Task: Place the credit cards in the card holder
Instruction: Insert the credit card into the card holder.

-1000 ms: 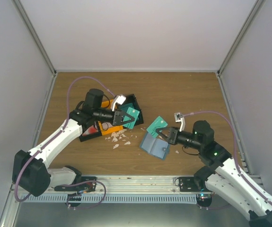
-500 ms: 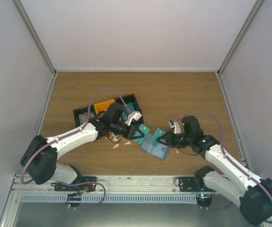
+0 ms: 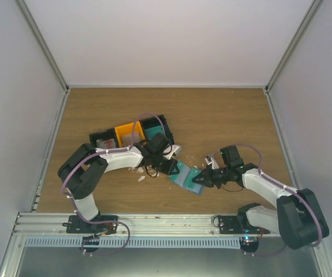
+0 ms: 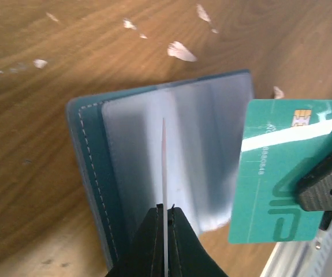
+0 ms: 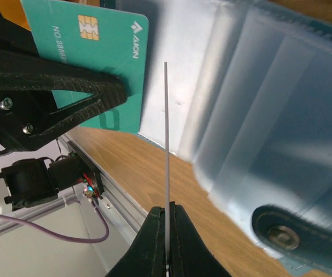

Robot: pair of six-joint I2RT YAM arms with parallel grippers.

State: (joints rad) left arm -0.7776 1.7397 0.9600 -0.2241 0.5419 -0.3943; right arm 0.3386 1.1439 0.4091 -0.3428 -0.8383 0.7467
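The card holder (image 3: 190, 187) lies open on the wood between the two arms, pale pockets up (image 4: 171, 156), its snap tab (image 5: 281, 232) near the right gripper. My left gripper (image 3: 170, 166) is shut on a teal credit card (image 5: 90, 34), which shows edge-on in its own wrist view (image 4: 164, 167) right over the holder's pockets. From the other side, my right gripper (image 3: 202, 178) is shut on a second teal credit card (image 4: 281, 173), edge-on in its own view (image 5: 166, 133), at the holder's edge. The two cards hang close together, just above the holder.
A black-and-orange three-compartment bin (image 3: 132, 133) stands behind the left gripper, with teal cards in its right compartment (image 3: 154, 131). Small white scraps (image 3: 141, 178) lie on the wood left of the holder. The table's metal front rail (image 3: 166, 222) runs close in front of the holder.
The left gripper swung from the bin down and right to the card holder with its teal card. The right gripper moved down, bringing its card to the holder.
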